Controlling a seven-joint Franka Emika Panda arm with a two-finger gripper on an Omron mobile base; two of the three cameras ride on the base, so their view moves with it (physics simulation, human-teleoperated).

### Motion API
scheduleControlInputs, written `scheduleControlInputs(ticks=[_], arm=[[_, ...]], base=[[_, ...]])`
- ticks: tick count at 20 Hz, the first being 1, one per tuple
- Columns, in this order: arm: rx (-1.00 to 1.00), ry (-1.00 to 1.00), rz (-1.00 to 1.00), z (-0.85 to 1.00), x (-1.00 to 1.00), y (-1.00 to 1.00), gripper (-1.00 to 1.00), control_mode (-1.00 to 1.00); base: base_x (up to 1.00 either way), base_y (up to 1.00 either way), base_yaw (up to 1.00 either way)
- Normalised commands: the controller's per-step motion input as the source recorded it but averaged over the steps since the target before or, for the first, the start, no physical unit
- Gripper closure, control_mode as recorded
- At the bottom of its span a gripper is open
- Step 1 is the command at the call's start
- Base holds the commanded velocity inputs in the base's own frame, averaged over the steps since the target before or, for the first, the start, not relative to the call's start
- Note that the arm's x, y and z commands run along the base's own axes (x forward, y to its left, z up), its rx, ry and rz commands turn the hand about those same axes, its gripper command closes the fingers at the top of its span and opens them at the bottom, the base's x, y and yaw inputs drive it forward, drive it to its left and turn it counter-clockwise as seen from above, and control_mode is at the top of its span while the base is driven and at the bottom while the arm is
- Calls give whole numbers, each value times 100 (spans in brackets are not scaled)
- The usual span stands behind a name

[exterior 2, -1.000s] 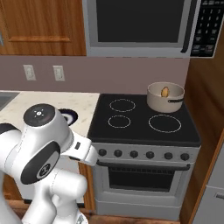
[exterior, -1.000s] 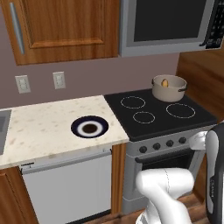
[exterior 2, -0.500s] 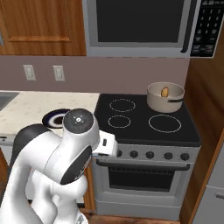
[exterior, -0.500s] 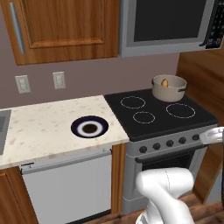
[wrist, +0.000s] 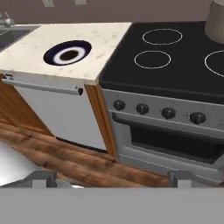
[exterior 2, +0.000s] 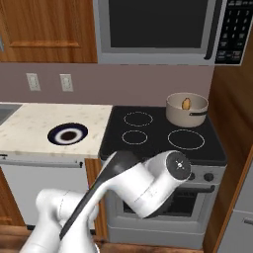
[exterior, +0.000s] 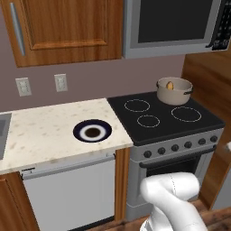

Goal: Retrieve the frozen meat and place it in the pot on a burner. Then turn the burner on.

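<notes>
1. The frozen meat (exterior 2: pixel 186 104) already lies inside the pot (exterior 2: pixel 187 109) on the back right burner.
2. The gripper (wrist: pixel 112 178), jaws wide and empty, faces the stove's knobs (wrist: pixel 169 113), which lie just ahead.

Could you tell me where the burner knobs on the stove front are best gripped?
Judging by shape, grip a knob across its round rim, approaching straight from the front: they protrude from the panel below the cooktop. The open gripper already faces that panel.

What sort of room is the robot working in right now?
A home kitchen, rendered: a black-topped stove with a pot on it, a microwave above, and a dishwasher under the speckled counter.
</notes>
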Motion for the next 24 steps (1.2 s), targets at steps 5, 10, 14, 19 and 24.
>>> scheduleControlInputs(ticks=[5,10,14,19,24], arm=[[18,-59,15,-100,6,-51,-100,-100],[19,-65,19,-100,6,-4,-100,-100],[10,-45,10,-90,33,-3,-100,-100],[20,-14,-4,-36,14,-12,-100,-100],[1,1,-21,-24,7,14,-100,-100]], base=[[0,0,0],[0,0,0],[0,0,0],[0,0,0],[0,0,0]])
